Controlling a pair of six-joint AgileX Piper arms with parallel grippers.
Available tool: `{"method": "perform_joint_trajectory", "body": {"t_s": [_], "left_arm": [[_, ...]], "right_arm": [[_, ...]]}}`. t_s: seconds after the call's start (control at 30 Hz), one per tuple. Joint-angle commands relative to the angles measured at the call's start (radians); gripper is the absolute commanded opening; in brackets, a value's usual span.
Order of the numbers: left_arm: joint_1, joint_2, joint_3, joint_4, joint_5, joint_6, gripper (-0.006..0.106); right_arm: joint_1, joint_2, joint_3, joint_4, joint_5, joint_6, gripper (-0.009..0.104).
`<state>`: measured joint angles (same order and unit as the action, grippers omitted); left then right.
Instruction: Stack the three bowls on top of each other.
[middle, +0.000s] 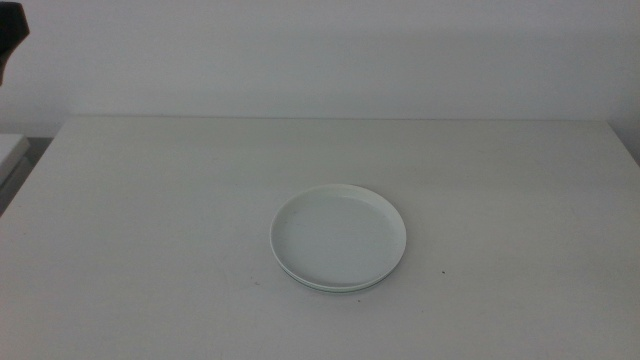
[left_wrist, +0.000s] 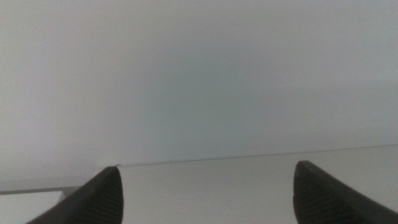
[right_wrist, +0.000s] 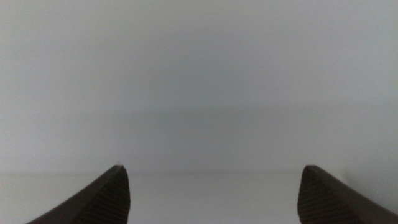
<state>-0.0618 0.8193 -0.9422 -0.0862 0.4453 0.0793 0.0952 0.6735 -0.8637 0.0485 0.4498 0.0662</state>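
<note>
A stack of shallow round bowls (middle: 338, 238) sits on the white table (middle: 150, 220), a little right of its middle. The top bowl looks white. Under its front edge a thin second rim (middle: 330, 288) with a greenish tint shows; the lower bowls are otherwise hidden, and I cannot tell how many lie under it. Neither gripper is in the middle view. My left gripper (left_wrist: 208, 167) is open and empty, facing the table's far edge and the wall. My right gripper (right_wrist: 214, 167) is open and empty, facing the wall.
A dark object (middle: 12, 30) sits in the top left corner of the middle view. A pale ledge (middle: 10, 150) lies beyond the table's left edge. A plain wall stands behind the table.
</note>
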Motion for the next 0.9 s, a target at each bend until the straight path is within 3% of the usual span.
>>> {"method": "perform_joint_trajectory", "body": {"t_s": [0.0, 0.13, 0.23, 0.63, 0.87], "left_arm": [[0.002, -0.006, 0.004, 0.003, -0.01, 0.001, 0.094], [0.002, -0.006, 0.004, 0.003, -0.01, 0.001, 0.094], [0.002, -0.006, 0.004, 0.003, -0.01, 0.001, 0.094], [0.002, -0.006, 0.004, 0.003, -0.01, 0.001, 0.094], [0.002, -0.006, 0.004, 0.003, -0.01, 0.001, 0.094]], "right_arm": [[-0.038, -0.057, 0.066, -0.065, -0.093, 0.011, 0.093], [-0.15, -0.164, 0.171, 0.027, -0.106, -0.066, 0.093], [-0.2, -0.216, 0.217, 0.032, -0.109, -0.085, 0.093], [-0.201, -0.255, 0.254, 0.037, -0.111, -0.066, 0.093], [-0.201, -0.405, 0.41, 0.045, -0.111, -0.066, 0.093]]}}
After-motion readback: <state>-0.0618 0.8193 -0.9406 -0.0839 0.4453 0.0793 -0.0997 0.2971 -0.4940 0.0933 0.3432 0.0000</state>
